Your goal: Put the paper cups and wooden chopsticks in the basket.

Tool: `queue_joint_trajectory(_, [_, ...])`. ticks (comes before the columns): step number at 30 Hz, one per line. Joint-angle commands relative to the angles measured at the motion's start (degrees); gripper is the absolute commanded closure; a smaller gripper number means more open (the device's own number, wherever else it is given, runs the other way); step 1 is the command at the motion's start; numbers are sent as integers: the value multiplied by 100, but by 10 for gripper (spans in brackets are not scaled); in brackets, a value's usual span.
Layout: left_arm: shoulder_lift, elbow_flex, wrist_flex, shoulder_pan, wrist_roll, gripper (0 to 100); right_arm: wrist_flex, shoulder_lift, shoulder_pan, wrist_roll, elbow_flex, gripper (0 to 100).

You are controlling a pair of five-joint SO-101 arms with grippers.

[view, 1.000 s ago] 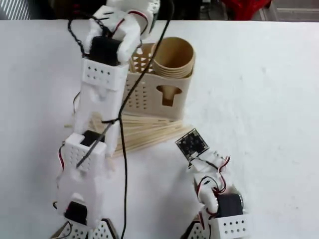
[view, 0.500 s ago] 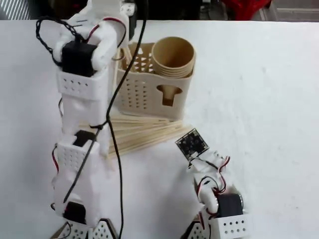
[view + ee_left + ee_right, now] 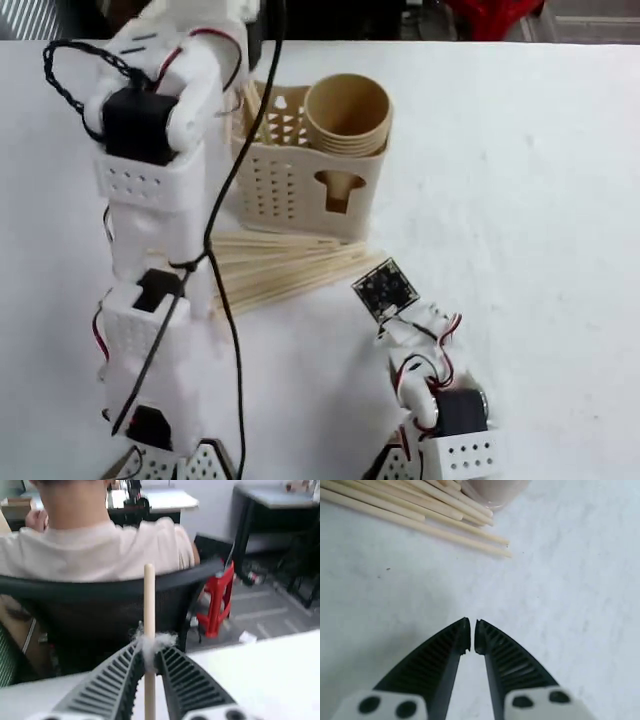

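So the left jaws are clamped on one thin pale wooden chopstick [image 3: 149, 595] that sticks straight up between them, seemingly by the 10 o'clock corner of the cream perforated plastic basket [image 3: 290, 190]. The stacked tan paper cups [image 3: 347, 110] sit inside it. The loose chopstick pile [image 3: 285, 262] lies at its 6 o'clock, and the right jaws are pinched together, empty, at the pile's 5 o'clock.

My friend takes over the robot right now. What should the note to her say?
Left gripper: shut on one chopstick, held up high, not yet in the basket.
Right gripper: shut, empty, low over the table near the chopstick pile.
Done: the paper cups sit stacked in the basket.
Left: drop the held chopstick in, then move the pile lying on the table in front of the basket.
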Motion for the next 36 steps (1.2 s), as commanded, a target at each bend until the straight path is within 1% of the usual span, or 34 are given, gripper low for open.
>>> queue_joint_trajectory(1, [303, 18, -1679, -22, 396, 979, -127, -48, 31, 79, 44, 961])
queue_joint_trajectory(2, [435, 18, -1837, -13, 396, 979, -127, -48, 31, 79, 44, 961])
queue_joint_trajectory(6, [1007, -53, -1925, -22, 404, 979, -127, -48, 31, 79, 44, 961])
queue_joint_trajectory(9, [1446, -316, -2163, -110, 413, 980, -127, -48, 31, 79, 44, 961])
queue_joint_trajectory(12, [1851, -703, -2145, -119, 413, 980, -136, -48, 31, 79, 44, 961])
queue_joint_trajectory(18, [2229, -695, -2119, -154, 413, 980, -145, -48, 31, 79, 44, 961])
queue_joint_trajectory(20, [2202, -695, -1952, -163, 413, 980, -145, -48, 31, 79, 44, 961])
queue_joint_trajectory(22, [2079, -703, -1679, -163, 571, 979, -145, -48, 31, 79, 44, 961])
queue_joint_trajectory(26, [1736, -703, -870, -163, 949, 979, -145, -48, 31, 79, 44, 961])
queue_joint_trajectory(32, [1464, -703, 70, -171, 967, 977, -145, -48, 31, 79, 44, 961])
queue_joint_trajectory(36, [1200, -695, 334, -163, 967, 976, -145, -48, 40, 79, 44, 961])
